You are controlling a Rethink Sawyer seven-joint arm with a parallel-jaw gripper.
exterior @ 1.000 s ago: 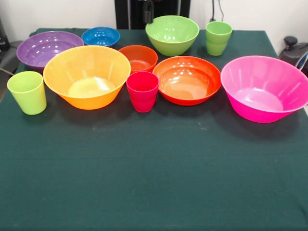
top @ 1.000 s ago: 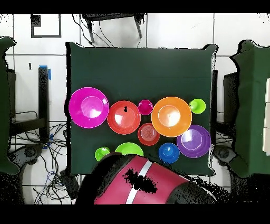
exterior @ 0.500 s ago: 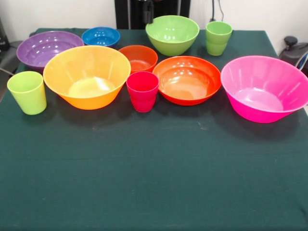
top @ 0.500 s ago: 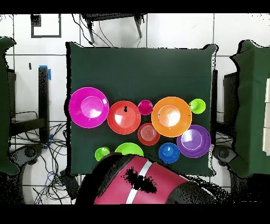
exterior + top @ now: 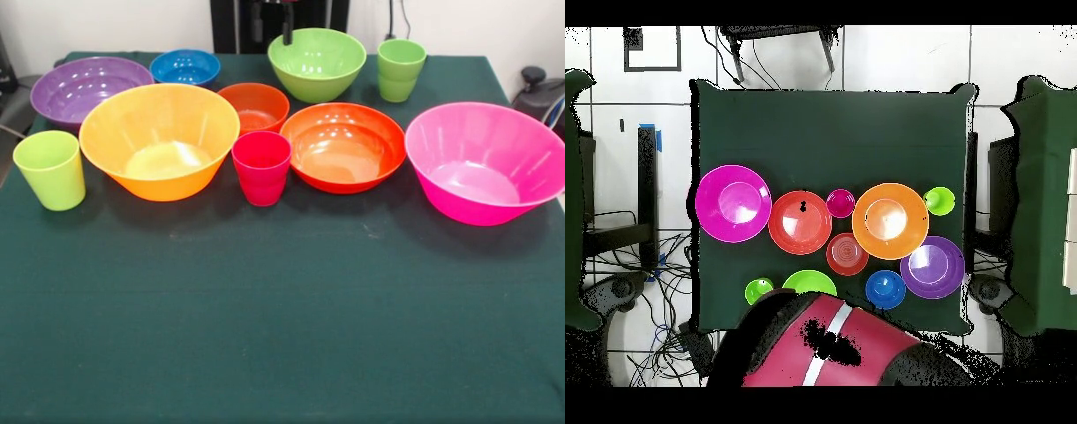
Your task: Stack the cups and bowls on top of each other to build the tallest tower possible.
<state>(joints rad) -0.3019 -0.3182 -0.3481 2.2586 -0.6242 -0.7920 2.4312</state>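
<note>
All bowls and cups stand apart and upright on the green table; no tower stands. In the front view, the lime green bowl and a light green cup are at the back. The blue bowl, purple bowl and small dark orange bowl are left of them. Nearer are the yellow-orange bowl, red-pink cup, medium orange bowl, pink bowl and second green cup. My gripper shows only as a dark tip over the lime bowl's back rim.
In the overhead view my red arm covers the table's bottom edge and part of the lime green bowl. The pink bowl sits at the table's left side. The dark green tablecloth is bare on the side away from the robot.
The dark gripper tip at the top of the front view has shifted slightly right, over the lime green bowl's rim. The bowls and cups have not moved.
</note>
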